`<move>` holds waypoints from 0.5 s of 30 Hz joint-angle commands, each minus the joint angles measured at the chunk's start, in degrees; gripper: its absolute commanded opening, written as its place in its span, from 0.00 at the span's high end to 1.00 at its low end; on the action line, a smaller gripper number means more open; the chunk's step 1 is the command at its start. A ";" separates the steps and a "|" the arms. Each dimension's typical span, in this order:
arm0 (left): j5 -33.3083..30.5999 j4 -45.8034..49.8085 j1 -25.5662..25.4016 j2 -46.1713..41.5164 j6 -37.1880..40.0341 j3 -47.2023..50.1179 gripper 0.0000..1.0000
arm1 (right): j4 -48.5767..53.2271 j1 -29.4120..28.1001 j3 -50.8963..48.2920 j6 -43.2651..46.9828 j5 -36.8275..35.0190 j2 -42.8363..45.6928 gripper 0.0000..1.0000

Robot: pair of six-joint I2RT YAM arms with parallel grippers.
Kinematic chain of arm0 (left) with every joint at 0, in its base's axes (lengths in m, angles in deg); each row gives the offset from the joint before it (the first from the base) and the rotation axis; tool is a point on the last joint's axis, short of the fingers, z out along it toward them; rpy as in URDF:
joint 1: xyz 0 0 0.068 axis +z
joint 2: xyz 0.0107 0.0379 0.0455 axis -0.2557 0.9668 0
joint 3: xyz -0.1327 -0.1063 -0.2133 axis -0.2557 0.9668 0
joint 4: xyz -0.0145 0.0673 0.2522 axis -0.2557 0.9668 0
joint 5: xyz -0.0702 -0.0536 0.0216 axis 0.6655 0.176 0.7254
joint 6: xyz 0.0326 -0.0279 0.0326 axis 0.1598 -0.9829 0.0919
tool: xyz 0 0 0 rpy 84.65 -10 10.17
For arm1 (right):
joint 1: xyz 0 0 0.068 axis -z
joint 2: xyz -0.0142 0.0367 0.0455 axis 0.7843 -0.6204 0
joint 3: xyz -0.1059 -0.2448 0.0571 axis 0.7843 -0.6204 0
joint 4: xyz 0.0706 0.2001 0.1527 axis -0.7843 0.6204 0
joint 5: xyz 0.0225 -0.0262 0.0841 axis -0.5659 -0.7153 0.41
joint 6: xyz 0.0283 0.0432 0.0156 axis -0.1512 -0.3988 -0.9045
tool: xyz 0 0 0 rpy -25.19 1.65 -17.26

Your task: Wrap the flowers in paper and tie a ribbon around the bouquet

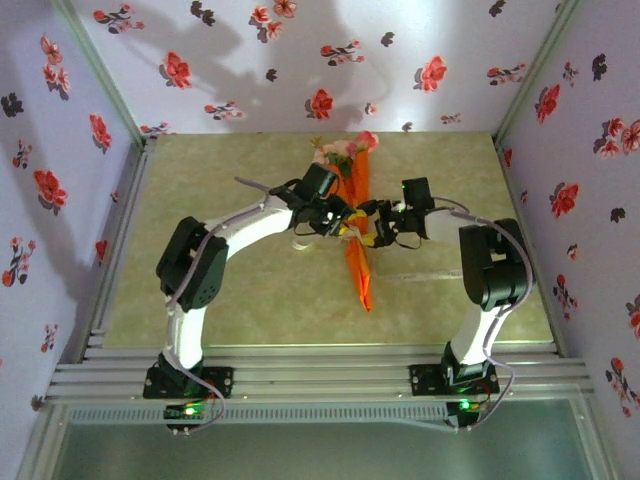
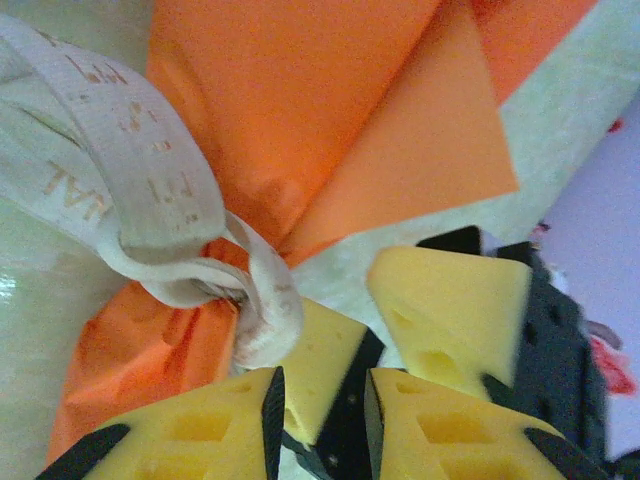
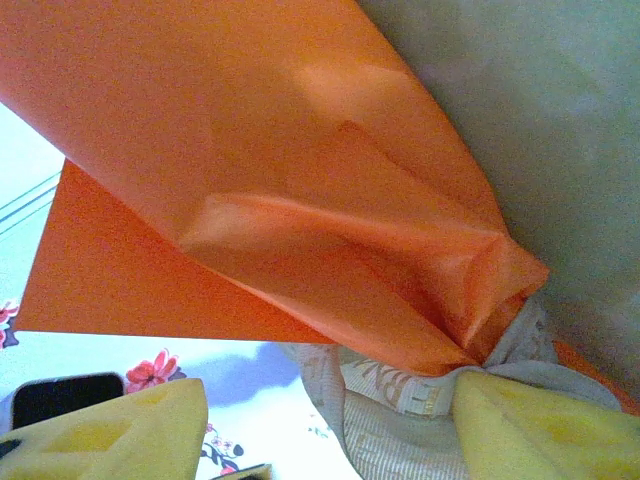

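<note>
1. The paper is thin, smooth, slightly glossy, softly creased.
2. The ribbon is woven cloth, matt, finely ribbed.
3. The yellow pads look matt, like soft plastic.
4. The tabletop is smooth, with a weak shine.

Flower-print booth, softly lit.
Lilac walls with red and dark flower prints enclose a mottled greenish table; metal rails line its near edge.

Bouquet lies on the table, flowers toward the back wall, ribbon around its middle; left gripper and right gripper flank it.
</note>
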 commanded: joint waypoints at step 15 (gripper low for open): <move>0.84 10.59 -1.56 8.45 9.27 -10.60 0.68 | -5.00 0.87 -1.95 -4.61 1.22 2.27 0.32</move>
